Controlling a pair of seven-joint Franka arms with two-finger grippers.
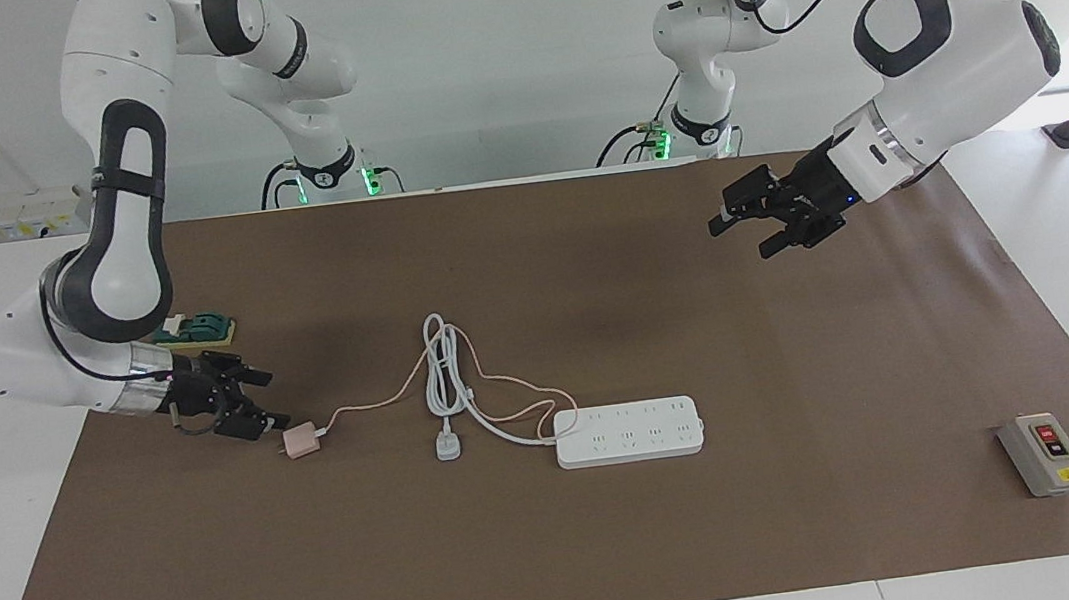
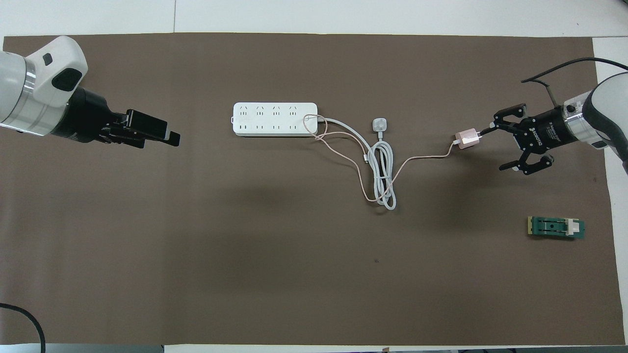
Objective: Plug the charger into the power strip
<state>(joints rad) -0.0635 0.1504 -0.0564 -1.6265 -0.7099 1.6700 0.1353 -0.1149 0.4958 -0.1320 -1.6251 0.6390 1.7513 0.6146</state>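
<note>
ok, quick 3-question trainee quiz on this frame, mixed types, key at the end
1. True or false: the charger is already plugged into the power strip.
2. Which gripper is closest to the charger?
A. right gripper
B. left gripper
C. both equally close
3. Fill in: the grey switch box sits toward the ____ arm's end of the table.

Key:
1. False. The charger lies on the brown mat, apart from the strip.
2. A. It is open, right beside the charger; the left gripper, also open, is up over bare mat.
3. left
</note>
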